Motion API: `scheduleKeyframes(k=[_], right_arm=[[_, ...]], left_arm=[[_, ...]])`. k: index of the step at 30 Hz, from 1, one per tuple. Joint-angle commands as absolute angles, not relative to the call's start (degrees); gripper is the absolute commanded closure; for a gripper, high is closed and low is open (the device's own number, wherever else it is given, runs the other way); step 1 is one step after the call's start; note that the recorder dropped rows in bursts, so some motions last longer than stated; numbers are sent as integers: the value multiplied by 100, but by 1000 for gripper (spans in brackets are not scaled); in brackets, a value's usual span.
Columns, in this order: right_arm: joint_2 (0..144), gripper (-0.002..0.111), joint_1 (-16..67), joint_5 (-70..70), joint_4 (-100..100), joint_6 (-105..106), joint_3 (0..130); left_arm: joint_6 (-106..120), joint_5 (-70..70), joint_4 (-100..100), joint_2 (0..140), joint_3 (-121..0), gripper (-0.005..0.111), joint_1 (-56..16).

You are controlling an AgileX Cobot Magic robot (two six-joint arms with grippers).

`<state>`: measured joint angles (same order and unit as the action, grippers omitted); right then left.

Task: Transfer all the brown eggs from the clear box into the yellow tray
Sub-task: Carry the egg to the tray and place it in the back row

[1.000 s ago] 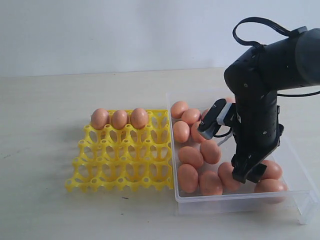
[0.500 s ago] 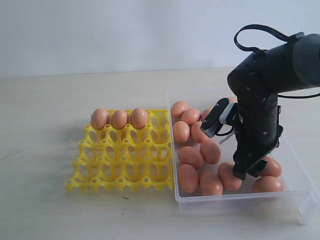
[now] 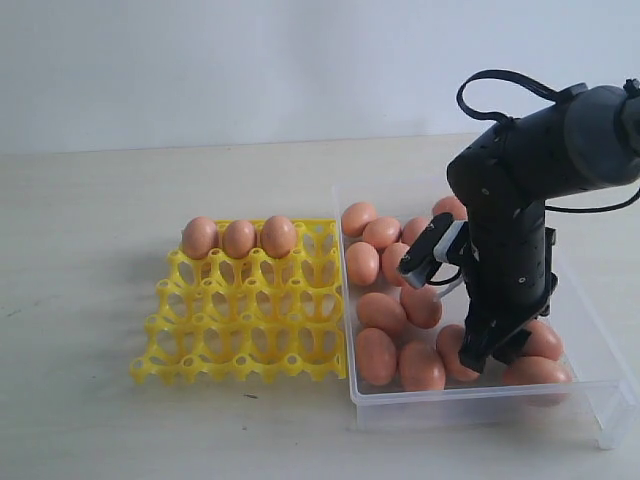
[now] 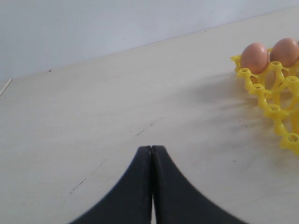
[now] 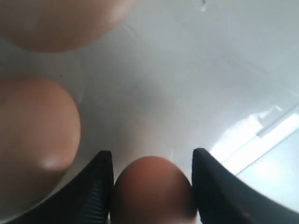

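Three brown eggs (image 3: 238, 238) sit in the back row of the yellow tray (image 3: 240, 330). Several more brown eggs (image 3: 382, 312) lie loose in the clear box (image 3: 480, 400) to its right. My right gripper (image 3: 490, 352) reaches down into the box near its front wall. In the right wrist view, the right gripper (image 5: 152, 150) has both fingers pressed against one brown egg (image 5: 152, 191). My left gripper (image 4: 151, 147) is shut and empty over bare table. A corner of the yellow tray (image 4: 275, 93) with two eggs (image 4: 254, 57) shows beside it. The left arm is out of the exterior view.
The right arm's dark body (image 3: 520, 190) hides part of the box's right half. Other eggs (image 5: 32, 130) lie close beside the gripped one. A latch tab (image 3: 615, 415) sticks out at the box's front right corner. Light tabletop (image 3: 100, 200) surrounds the tray.
The right gripper's fingers have closed in onto an egg near the box's front wall. The arm has shifted slightly down. An egg at the box's back right is now uncovered.
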<state>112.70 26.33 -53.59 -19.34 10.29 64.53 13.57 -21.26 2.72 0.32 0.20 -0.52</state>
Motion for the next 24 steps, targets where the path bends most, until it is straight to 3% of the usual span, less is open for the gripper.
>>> scheduleKeyframes(k=[1, 12, 20, 24], right_arm=[[10820, 108, 2598, -4857, -1943, 740, 6435], [9697, 108, 2828, 256, 270, 336, 6188], [10639, 108, 2935, 2426, -1212, -2088, 6028], [11152, 108, 2935, 2823, -1398, -2540, 6028]], left_arm=[[1355, -2084, 292, 0, 0, 107, -57], [1355, -2084, 292, 0, 0, 107, -57], [1355, -2084, 292, 0, 0, 107, -57], [1355, -2084, 292, 0, 0, 107, -57]])
